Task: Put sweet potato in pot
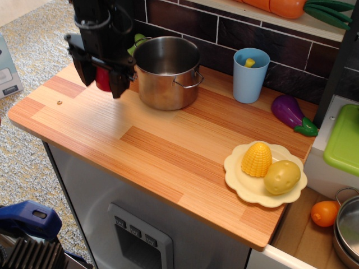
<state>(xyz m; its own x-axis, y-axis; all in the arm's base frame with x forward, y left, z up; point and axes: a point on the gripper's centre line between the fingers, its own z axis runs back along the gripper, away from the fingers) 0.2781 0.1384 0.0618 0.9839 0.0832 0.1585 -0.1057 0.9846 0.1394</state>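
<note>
My black gripper (102, 83) is at the back left of the wooden counter, just left of the pot. Its fingers are shut on the red sweet potato (103, 78), which shows between them and hangs clear above the counter. The steel pot (167, 72) stands upright to the right of the gripper, open and empty as far as I can see, with a loop handle on its right side. The sweet potato is about level with the pot's upper wall, outside it.
A light blue cup (250, 74) stands right of the pot. A purple eggplant (289, 112) lies at the back right. A yellow plate (245, 186) holds a corn cob (257, 159) and a yellow potato (282, 177). A green item (138, 39) sits behind the pot.
</note>
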